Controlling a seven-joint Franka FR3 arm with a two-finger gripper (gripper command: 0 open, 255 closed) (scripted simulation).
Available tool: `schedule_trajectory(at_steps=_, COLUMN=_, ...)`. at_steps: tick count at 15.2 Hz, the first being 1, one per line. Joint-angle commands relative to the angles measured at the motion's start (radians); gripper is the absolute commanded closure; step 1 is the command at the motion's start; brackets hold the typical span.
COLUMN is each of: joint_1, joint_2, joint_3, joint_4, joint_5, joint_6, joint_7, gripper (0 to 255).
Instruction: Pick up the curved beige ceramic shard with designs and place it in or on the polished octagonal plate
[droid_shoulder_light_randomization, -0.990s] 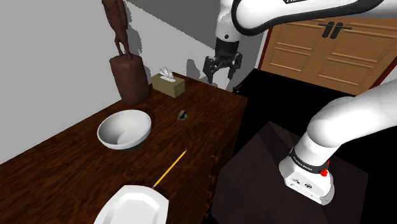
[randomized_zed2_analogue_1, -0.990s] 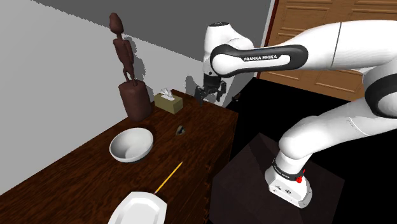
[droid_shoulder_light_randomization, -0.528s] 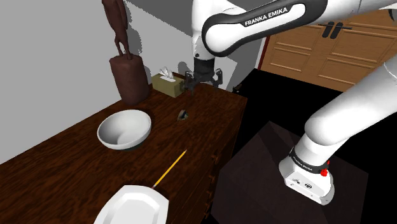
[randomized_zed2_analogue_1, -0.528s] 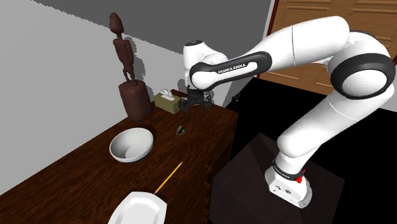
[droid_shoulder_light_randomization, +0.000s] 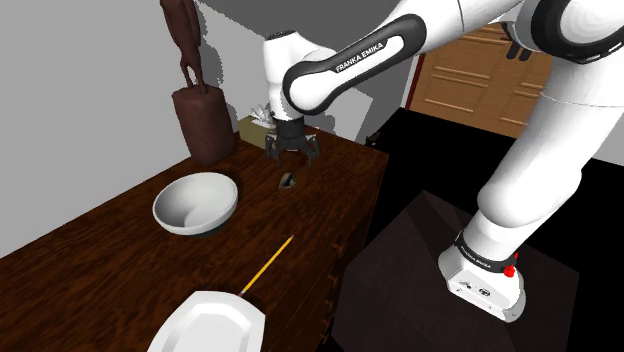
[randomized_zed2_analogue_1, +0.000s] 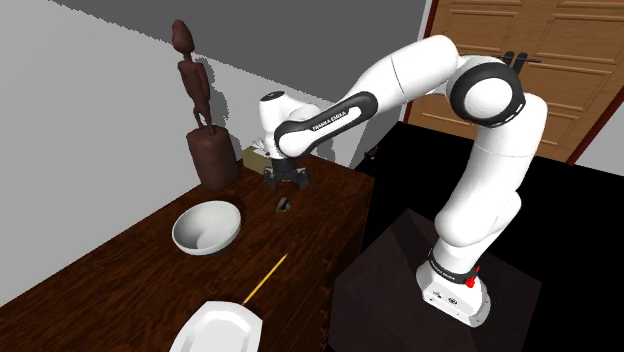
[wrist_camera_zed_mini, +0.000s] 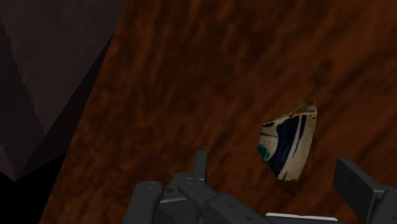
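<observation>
Curved beige ceramic shard (wrist_camera_zed_mini: 289, 141) with dark blue bands and a small teal mark, lying flat on the dark brown wooden bench (droid_shoulder_light_randomization: 100, 250). Pale cream along one long side, a brownish broken edge at the narrow end. In the shoulder view small and dark-looking (droid_shoulder_light_randomization: 287, 182), toward the far end of the bench, nearer to its edge on the shoulder view's right, apart from the round white bowl (droid_shoulder_light_randomization: 195, 203).

All-black two-finger claw (droid_shoulder_light_randomization: 291, 152) just above the shard, pointing down, not touching it. Fingers (wrist_camera_zed_mini: 200, 164) wide apart, nothing held. In the wrist view, shard between them but clear of both.

White octagonal plate (droid_shoulder_light_randomization: 210, 322) at the near end of the bench, well apart from the shard, with a thin yellow pencil (droid_shoulder_light_randomization: 267, 264) between the two. Beyond the claw, a tall dark brown figure (droid_shoulder_light_randomization: 195, 100) on a round base and an olive tissue box (droid_shoulder_light_randomization: 248, 128).
</observation>
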Motion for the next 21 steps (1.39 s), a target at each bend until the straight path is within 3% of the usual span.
schedule_trajectory(at_steps=1, joint_1=0.013, joint_2=0.057, joint_3=-0.008, joint_4=0.022, joint_5=-0.036, joint_6=0.012, joint_7=0.065, gripper=0)
schedule_trajectory(at_steps=8, joint_1=0.023, joint_2=0.100, joint_3=-0.021, joint_4=-0.026, joint_5=-0.073, joint_6=0.092, joint_7=0.091, gripper=0)
schedule_trajectory(at_steps=16, joint_1=0.023, joint_2=0.100, joint_3=-0.021, joint_4=-0.026, joint_5=-0.073, joint_6=0.092, joint_7=0.091, gripper=0)
schedule_trajectory(at_steps=17, joint_1=0.023, joint_2=0.100, joint_3=-0.021, joint_4=-0.026, joint_5=-0.073, joint_6=0.092, joint_7=0.091, gripper=255)
schedule_trajectory(at_steps=21, joint_1=0.023, joint_2=0.100, joint_3=-0.021, joint_4=-0.026, joint_5=-0.073, joint_6=0.092, joint_7=0.091, gripper=255)
